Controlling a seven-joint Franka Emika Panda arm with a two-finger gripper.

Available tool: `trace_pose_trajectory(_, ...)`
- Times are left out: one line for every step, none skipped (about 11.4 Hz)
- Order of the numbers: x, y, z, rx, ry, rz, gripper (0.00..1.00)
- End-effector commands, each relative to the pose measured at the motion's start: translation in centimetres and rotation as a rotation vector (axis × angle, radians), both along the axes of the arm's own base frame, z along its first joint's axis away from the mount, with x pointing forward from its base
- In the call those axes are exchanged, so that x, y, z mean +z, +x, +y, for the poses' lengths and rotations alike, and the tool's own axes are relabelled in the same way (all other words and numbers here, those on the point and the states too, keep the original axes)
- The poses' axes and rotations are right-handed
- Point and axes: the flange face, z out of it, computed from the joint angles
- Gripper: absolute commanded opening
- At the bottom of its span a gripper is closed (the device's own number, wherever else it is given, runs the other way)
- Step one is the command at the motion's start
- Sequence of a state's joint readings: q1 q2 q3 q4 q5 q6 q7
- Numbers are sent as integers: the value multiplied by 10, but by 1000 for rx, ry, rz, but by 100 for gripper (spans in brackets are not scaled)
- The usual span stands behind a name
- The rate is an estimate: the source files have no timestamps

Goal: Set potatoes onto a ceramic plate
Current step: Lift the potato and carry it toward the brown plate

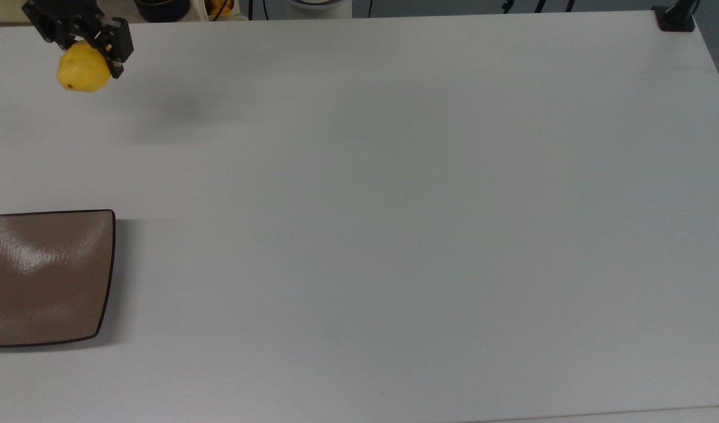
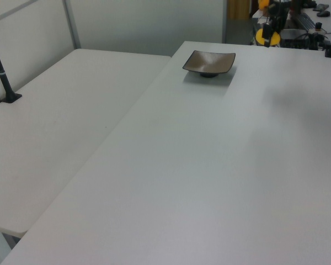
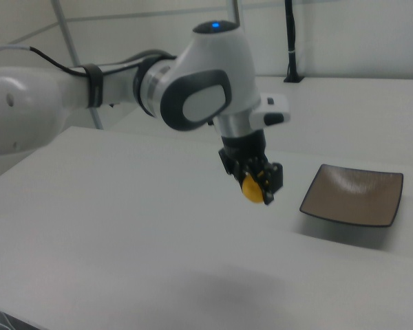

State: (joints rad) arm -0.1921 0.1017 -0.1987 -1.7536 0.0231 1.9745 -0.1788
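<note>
item one: my claw (image 3: 255, 184) clamps the yellow potato (image 1: 82, 71), held clear above the white table (image 1: 395, 205). item two: ceramic plate (image 1: 42, 276), well apart.

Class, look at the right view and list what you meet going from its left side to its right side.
Robot arm → hand shut on the yellow potato above the white table → tan-brown square ceramic plate, standing empty on the table.
</note>
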Motion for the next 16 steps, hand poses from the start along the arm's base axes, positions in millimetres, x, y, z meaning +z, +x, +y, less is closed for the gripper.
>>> trace_pose_trajectory(28,24,32,105,24,-16,17)
trace_pose_trajectory(22,28,34,134,25,-8,17)
trace_pose_trajectory(23,33,36,175,17,-13,17)
trace_pose_trajectory(18,45,42,212,13,-10,17)
trace_pose_trajectory(13,55,41,228,6,-14,17)
trace_pose_trajectory(6,64,38,240,0,-14,17)
trace_pose_trajectory(4,77,35,249,-18,-43,17)
trace_pose_trajectory(-2,87,32,250,-37,-73,17)
trace_pose_trajectory(-7,95,28,248,-52,-99,17)
trace_pose_trajectory(-13,103,24,246,-66,-125,17)
trace_pose_trajectory(-24,116,19,241,-87,-164,18)
trace_pose_trajectory(-39,129,12,236,-108,-195,18)
trace_pose_trajectory(-50,140,2,227,-132,-235,18)
trace_pose_trajectory(-60,145,-2,226,-149,-258,18)
trace_pose_trajectory(-72,151,-8,225,-174,-300,18)
trace_pose_trajectory(-79,154,-14,223,-191,-333,18)
